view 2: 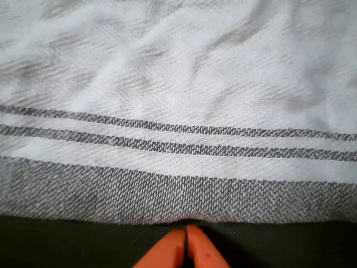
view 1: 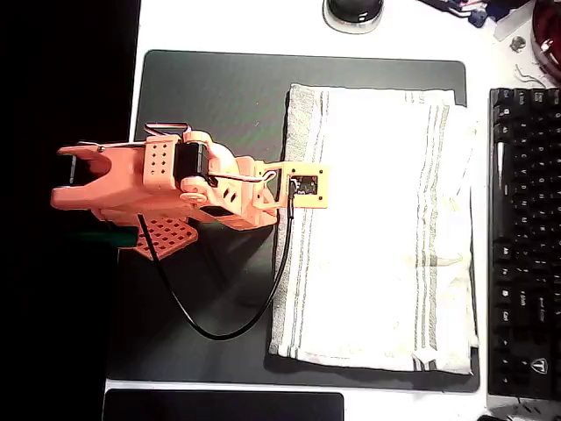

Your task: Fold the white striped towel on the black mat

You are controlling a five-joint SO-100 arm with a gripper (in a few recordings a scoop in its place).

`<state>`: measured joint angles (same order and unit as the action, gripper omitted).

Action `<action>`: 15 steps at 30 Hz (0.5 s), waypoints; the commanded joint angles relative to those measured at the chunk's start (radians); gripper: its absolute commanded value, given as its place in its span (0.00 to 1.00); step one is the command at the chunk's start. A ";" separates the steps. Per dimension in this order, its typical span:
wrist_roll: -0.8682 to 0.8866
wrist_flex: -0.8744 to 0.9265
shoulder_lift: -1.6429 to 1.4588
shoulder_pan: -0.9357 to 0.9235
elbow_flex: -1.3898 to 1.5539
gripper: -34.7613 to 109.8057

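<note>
White tabletop under bright, even light

The white tabletop (view 1: 219, 26) is brightly lit. A black keyboard (view 1: 524, 237) lies well to the right of the claw in the overhead view. A round black-and-grey object (view 1: 353, 12) sits at the top edge, a smaller black pad (view 1: 223, 406) at the bottom, deep shadow at far left.

The white striped towel (view 2: 184, 72) is coarse, wrinkled woven cloth; the black mat (view 1: 219, 96) is matt; the hand (view 2: 187, 245) is smooth orange plastic.

A black keyboard (view 1: 524, 237) sits at the right in the overhead view. A round grey thing (view 1: 353, 12) is at the top. A small black pad (view 1: 223, 406) lies along the bottom edge.
</note>
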<state>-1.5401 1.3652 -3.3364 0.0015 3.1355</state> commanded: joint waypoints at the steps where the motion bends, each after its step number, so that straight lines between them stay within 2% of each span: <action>1: -0.094 0.025 -0.025 0.015 0.023 0.24; 15: -0.104 0.025 -0.025 0.017 0.023 0.24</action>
<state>-1.6122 1.3652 -3.3364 0.0199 3.1355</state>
